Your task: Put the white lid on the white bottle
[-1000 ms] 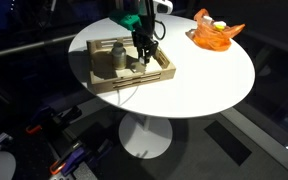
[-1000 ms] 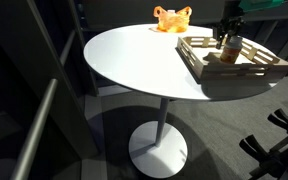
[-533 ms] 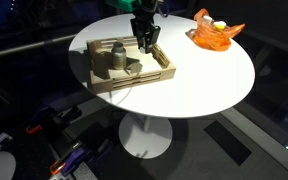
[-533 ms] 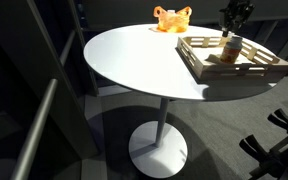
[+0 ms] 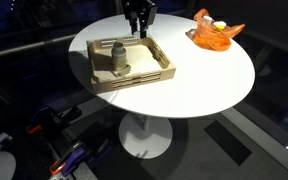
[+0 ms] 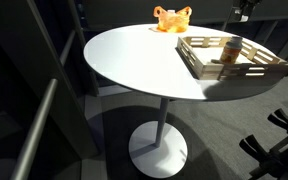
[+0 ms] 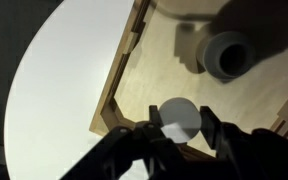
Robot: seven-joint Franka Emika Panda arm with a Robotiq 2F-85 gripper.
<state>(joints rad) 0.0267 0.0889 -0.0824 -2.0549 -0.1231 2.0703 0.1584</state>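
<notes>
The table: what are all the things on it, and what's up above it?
table: one, white, round, standing on a single white foot.
wooden tray: one, light wood, on the table near its edge.
white bottle: one, greyish white, upright inside the tray, no lid on it.
orange thing: one, orange, with something white in it, on the table apart from the tray.
white lid: one, white, round, held between the hand's fingers above the tray in the wrist view.
hand: one, dark, hanging in the air over the tray's far side, shut on the white lid.
</notes>
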